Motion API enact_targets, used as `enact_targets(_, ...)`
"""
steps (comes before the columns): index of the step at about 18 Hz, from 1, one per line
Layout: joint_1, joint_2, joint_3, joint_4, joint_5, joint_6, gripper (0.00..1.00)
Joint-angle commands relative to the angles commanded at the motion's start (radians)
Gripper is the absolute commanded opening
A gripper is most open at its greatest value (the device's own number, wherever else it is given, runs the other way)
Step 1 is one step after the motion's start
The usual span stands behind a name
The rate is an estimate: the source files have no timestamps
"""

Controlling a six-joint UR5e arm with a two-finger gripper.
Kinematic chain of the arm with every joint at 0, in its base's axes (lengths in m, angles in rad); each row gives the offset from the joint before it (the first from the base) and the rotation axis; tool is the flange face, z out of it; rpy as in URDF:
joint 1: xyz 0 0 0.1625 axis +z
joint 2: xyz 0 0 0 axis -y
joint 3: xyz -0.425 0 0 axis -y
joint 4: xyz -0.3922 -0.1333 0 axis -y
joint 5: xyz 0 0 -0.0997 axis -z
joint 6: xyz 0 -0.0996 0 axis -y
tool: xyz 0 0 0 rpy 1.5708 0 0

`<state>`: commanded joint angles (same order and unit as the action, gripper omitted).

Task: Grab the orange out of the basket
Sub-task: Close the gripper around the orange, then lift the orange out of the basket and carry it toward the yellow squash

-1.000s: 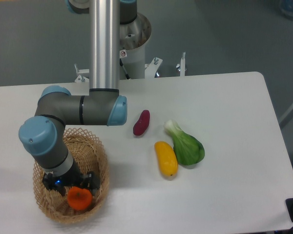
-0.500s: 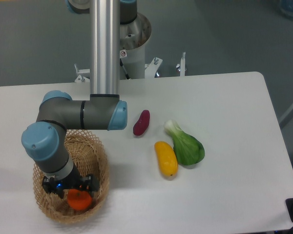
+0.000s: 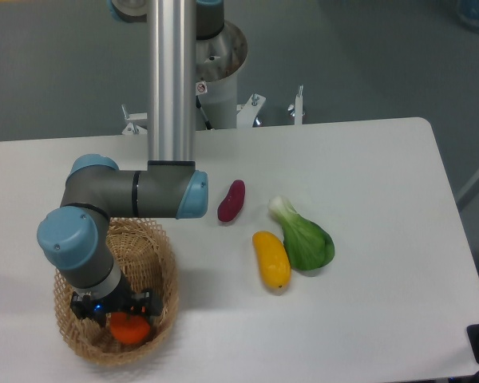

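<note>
Centrally within the lower part of the basket [image 3: 166,275] lay the orange [image 3: 130,328], a small, round, smooth fruit of bright colour, its upper portion covered by the tool above it. The basket was an oval, shallow vessel of light tan woven wicker with an open lattice rim, standing on the white table [image 3: 367,159] near its front left corner. The gripper [image 3: 116,313] was lowered into the basket directly over the orange, its dark body and a small blue light visible at the fruit's upper edge; the fingers were at the fruit's level, apparently to either side of it, but whether they were spread or pinching the orange could not be told, as the wrist hid them. The arm [image 3: 128,195] comprised grey cylindrical links with light blue joint caps and a polished metal tube rising to the top of the frame. Well apart from the basket, toward the table's middle, lay a dark red elongated vegetable [image 3: 231,200], a smooth yellow-orange squash-like vegetable [image 3: 271,259], and a leafy green vegetable with a pale stem [image 3: 303,236], the last two just beside each other.
</note>
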<state>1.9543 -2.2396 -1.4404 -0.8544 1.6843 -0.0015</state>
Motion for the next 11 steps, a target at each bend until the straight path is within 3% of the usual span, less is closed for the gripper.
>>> enact_targets(7,0.0,0.015,0.0,-0.002,0.0,0.012,0.67)
enact_targets(11,0.031,0.089,0.002,-0.011,-0.021,0.017,0.67)
